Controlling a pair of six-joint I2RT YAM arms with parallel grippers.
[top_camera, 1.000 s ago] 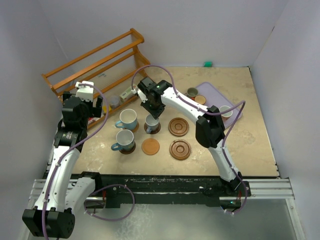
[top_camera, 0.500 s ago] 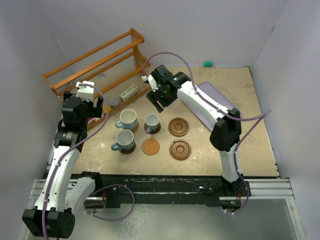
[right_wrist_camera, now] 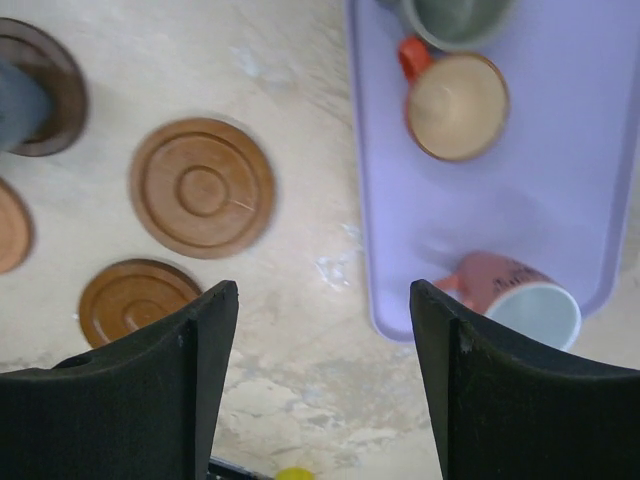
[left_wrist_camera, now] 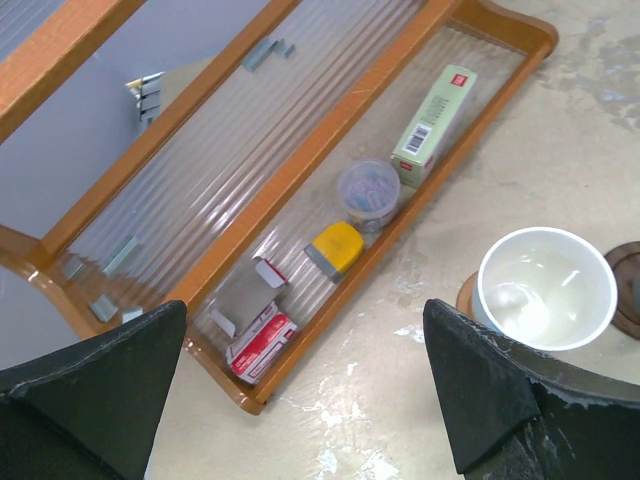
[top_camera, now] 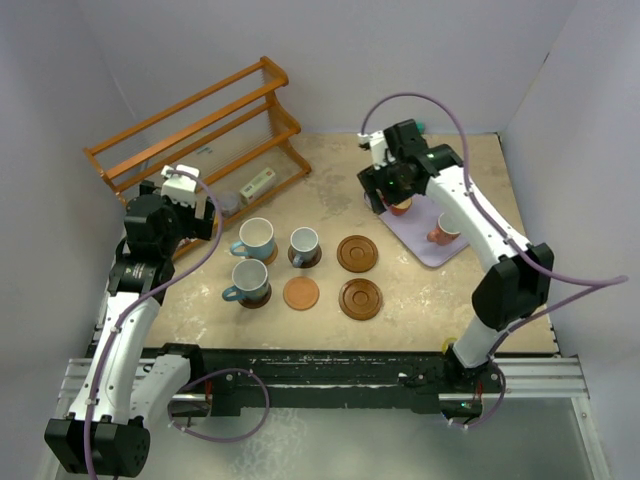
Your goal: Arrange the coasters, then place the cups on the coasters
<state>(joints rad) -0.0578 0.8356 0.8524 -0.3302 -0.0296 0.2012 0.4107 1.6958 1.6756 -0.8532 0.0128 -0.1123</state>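
- your right pincer (right_wrist_camera: 322, 295) hangs wide and empty over the near edge of the lavender tray (right_wrist_camera: 560, 190). the pink cup (right_wrist_camera: 512, 300) is just beside its right finger, at the tray corner, and stands upright.
- the orange cup (right_wrist_camera: 455, 105) stands upright further along the tray, with a pale inside. the grey-olive cup (right_wrist_camera: 455, 15) is beyond it, cut off by the frame.
- left of that pincer, on the mottled beige surface (right_wrist_camera: 320, 400), are two bare wooden discs: the big ringed coaster (right_wrist_camera: 202, 188) and the reddish-brown coaster (right_wrist_camera: 140, 300).
- top view: the back light blue cup (top_camera: 256, 238), front light blue cup (top_camera: 248, 282) and grey-blue cup (top_camera: 304, 244) each sit on a coaster. the tan-orange coaster (top_camera: 301, 293) is bare.
- your left pincer (left_wrist_camera: 304, 310) is wide and empty, over the front of the wooden rack (left_wrist_camera: 300, 168). the back light blue cup is near its right finger and has a glossy white inside.
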